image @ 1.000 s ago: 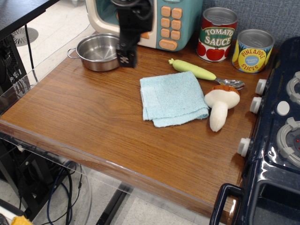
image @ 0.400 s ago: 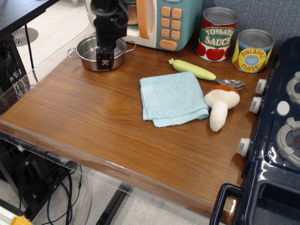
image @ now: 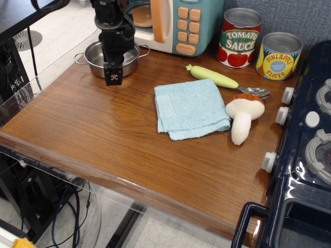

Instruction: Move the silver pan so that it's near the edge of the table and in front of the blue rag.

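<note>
The silver pan (image: 95,56) stands at the back left of the table (image: 114,139), in front of the toy microwave. My gripper (image: 114,77) hangs low over the pan's front rim and covers its middle. I see it side-on as a single black finger block, so I cannot tell how the jaws stand or whether they touch the rim. The blue rag (image: 190,108) lies flat in the middle of the table, to the right of the gripper and nearer the front.
A toy microwave (image: 178,23) stands at the back. Two cans (image: 240,37) stand at the back right. A spoon with a green vegetable-shaped handle lies behind the rag, and a toy mushroom (image: 243,116) right of it. A dark blue toy stove (image: 305,155) fills the right side.
My gripper has moved left from beside the pan's right handle to over the pan, and has come down to its front rim. The pan and the rag have not moved.
</note>
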Action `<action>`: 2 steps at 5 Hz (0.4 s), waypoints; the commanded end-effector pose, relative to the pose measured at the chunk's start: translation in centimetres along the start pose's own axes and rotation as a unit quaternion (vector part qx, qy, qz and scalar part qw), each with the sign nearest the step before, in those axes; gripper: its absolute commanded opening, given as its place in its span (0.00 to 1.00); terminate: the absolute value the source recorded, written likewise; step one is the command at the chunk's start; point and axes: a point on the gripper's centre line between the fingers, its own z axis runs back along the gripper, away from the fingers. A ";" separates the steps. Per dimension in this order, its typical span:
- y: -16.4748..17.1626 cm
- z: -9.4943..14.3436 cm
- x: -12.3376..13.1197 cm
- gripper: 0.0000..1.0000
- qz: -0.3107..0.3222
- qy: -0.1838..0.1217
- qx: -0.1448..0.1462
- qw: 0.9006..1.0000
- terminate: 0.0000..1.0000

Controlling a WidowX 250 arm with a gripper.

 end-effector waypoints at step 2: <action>1.3 1.7 -0.4 0.00 0.013 -0.001 0.039 0.999 0.00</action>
